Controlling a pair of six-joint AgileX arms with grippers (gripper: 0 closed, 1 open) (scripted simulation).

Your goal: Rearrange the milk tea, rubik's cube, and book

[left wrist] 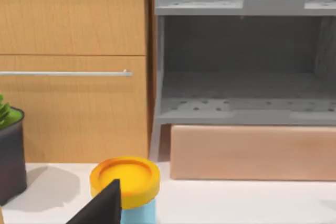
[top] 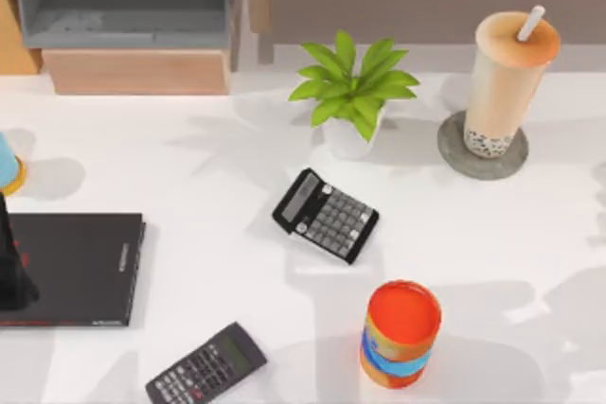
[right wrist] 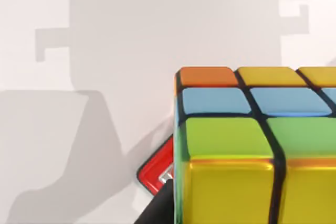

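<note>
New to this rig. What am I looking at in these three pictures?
Two simulated AgileX arms work at a white table. The top view looks down on it: milk tea on a grey coaster, a potted plant, a calculator, a second calculator, an orange-lidded can and a black book, with the left arm over that book. The other pictures come from wrist cameras. The left one faces a grey shelf and a yellow-lidded jar. The right one has the rubik's cube close up; whether it is gripped, I cannot tell.
</note>
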